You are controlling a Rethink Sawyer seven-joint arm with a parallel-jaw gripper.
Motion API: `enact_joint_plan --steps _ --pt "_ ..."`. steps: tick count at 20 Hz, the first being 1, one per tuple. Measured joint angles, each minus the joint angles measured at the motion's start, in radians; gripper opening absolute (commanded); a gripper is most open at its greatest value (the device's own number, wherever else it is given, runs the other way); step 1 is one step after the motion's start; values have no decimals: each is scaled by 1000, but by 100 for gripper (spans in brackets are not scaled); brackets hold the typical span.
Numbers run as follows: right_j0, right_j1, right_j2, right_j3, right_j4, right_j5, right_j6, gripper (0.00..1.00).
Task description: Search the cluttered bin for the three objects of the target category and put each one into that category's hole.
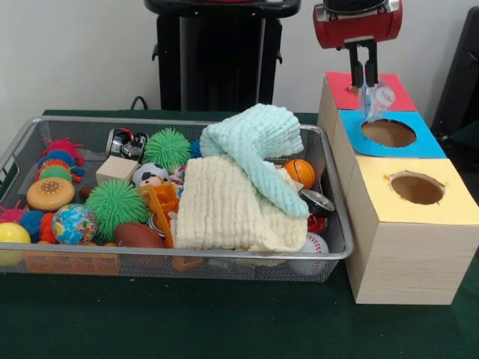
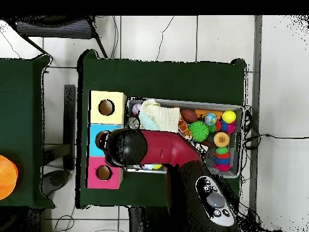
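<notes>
Above the blue-topped box (image 1: 389,134), near the middle of its top, hangs the claw (image 1: 364,75). Its two dark fingers (image 1: 358,72) are drawn close together and pinch a small clear, crinkled object (image 1: 374,99), which dangles just beneath the tips; what the object is cannot be told. Directly below and a little to the picture's right of the claw lies the round hole (image 1: 388,133) in the blue top. Nearer the camera, in the front view, stands the yellow-topped box (image 1: 414,202) with a hole of its own.

To the picture's left of the claw in the front view, well apart from it, the bin (image 1: 335,253) rests on the green desk (image 1: 224,321), just beside the row of boxes. Inside it a cream cloth (image 1: 224,213) and a mint-green cloth (image 1: 251,138) are heaped, with green spiky balls (image 1: 114,203), a small basketball (image 1: 300,172), a globe ball (image 1: 73,223) and other toys around them.

From overhead, the red arm (image 2: 163,148) reaches across the bin to the boxes.
</notes>
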Motion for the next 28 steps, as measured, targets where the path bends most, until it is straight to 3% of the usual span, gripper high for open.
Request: enact_joint_plan --steps 17,28 --pt "89 37 -90 -20 105 -48 0 0" --pt "141 116 -129 -21 135 -93 0 0"
